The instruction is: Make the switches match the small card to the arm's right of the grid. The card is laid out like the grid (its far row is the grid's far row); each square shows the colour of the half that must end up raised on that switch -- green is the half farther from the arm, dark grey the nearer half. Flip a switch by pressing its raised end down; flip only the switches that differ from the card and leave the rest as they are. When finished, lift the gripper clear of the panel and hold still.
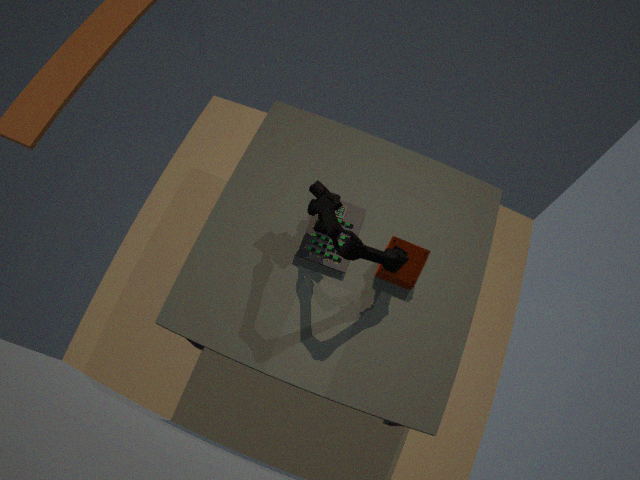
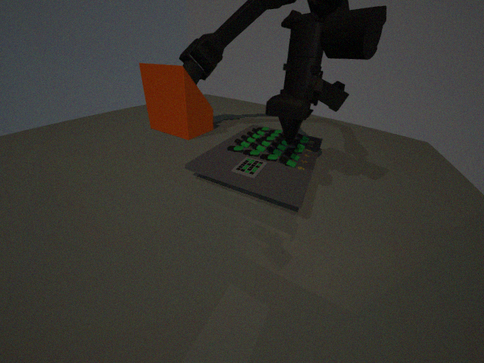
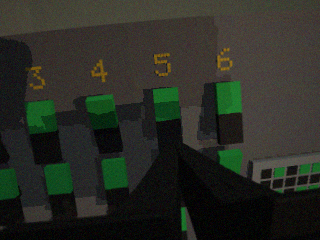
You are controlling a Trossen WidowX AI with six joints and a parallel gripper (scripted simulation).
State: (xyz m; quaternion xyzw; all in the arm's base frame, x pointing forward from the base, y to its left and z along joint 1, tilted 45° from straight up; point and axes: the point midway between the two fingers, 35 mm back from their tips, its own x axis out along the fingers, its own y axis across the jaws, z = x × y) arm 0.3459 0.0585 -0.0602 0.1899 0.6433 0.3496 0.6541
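Observation:
My gripper (image 2: pixel 290 143) (image 3: pixel 174 152) is shut and empty. Its tip is low over the panel (image 1: pixel 356 212) (image 2: pixel 273 187) (image 3: pixel 280 100). In the wrist view it overlaps the near end of the dark half of the far-row switch 5 (image 3: pixel 166 103); contact is unclear. Far-row switches 3 (image 3: pixel 41 117), 4 (image 3: pixel 102 112) and 6 (image 3: pixel 229 98) show green far halves and dark near halves. The fingers hide much of the nearer rows. The card (image 1: pixel 340 212) (image 2: pixel 249 166) (image 3: pixel 256 171) lies right of the grid; its visible far row starts dark, green, dark, green.
An orange block (image 1: pixel 416 260) (image 2: pixel 168 102) stands under the arm's base. The arm (image 1: pixel 325 214) (image 2: pixel 305 51) reaches over the panel and hides part of the grid in the top view. Shadows fall across the switches and the table (image 1: pixel 413 180) (image 2: pixel 117 234).

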